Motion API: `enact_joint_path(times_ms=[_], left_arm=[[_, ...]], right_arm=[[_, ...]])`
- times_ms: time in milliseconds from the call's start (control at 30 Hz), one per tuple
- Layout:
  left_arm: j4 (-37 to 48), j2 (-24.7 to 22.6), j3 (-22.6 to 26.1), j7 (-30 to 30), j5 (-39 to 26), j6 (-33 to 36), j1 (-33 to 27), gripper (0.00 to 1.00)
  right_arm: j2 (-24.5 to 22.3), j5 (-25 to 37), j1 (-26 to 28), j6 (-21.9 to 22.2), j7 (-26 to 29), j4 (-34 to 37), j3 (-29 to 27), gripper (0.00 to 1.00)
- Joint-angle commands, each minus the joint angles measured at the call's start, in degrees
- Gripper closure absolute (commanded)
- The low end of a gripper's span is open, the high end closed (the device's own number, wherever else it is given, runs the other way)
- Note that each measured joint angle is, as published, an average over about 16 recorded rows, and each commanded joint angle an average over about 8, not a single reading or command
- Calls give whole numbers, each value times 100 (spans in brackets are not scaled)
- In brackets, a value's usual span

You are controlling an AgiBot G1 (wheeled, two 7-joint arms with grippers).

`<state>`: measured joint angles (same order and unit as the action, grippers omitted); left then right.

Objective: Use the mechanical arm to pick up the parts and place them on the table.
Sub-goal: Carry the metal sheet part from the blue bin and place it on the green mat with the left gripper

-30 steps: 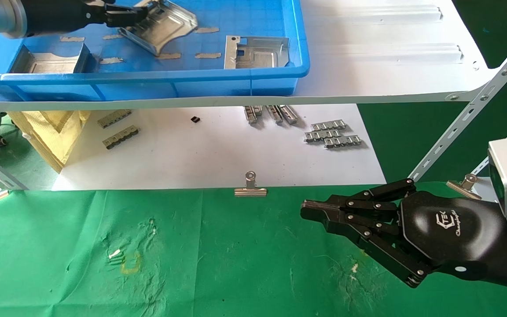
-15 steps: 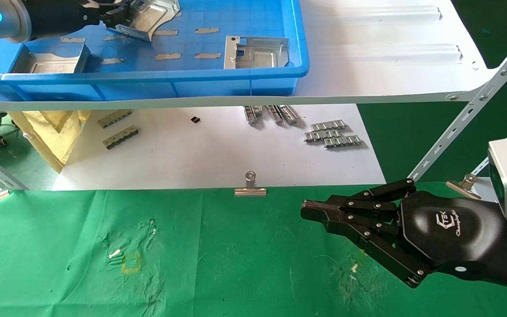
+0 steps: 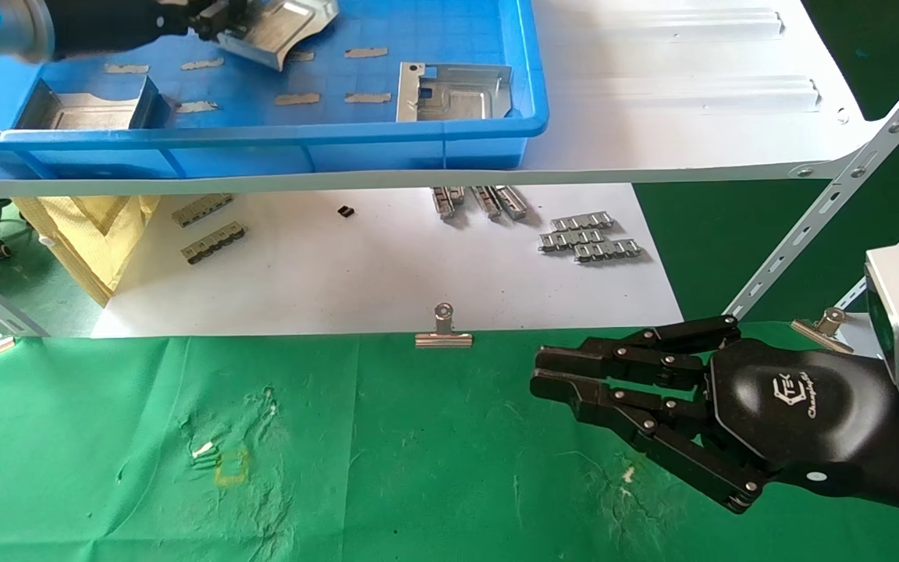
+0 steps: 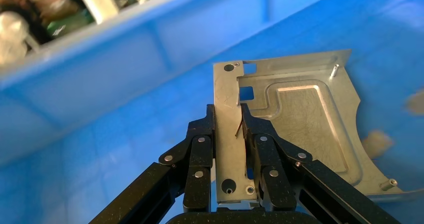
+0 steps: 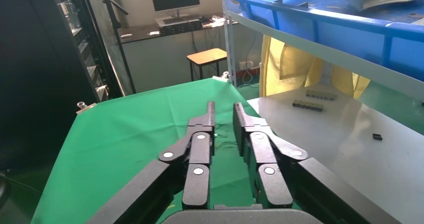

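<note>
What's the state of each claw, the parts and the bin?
Left claw: shut on held part, over the bin.
Held part: gripped by one flange, tilted, lifted.
Other parts: two lying in the bin.
Right claw: nearly shut, empty, over the table.
Bin: on the shelf.
</note>
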<state>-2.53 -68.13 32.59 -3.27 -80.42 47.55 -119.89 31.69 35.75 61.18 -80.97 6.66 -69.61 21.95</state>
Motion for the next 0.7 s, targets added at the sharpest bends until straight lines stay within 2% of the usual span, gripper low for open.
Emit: enact_joint_path(times_ms=[33,300,600,700], left_arm=[[-68,60,-20,85,30,190,-26,100],[-424,490,-240,727,397,1653,-102,100],[-690,931,-520,1274,971,3849,-44,100],[-943,1062,-527,1392,1156,4319,66,100]], right_arm=[[0,0,0,0,0,0,0,0],[0,0,0,0,0,0,0,0],[0,0,0,0,0,0,0,0],[0,0,0,0,0,0,0,0]])
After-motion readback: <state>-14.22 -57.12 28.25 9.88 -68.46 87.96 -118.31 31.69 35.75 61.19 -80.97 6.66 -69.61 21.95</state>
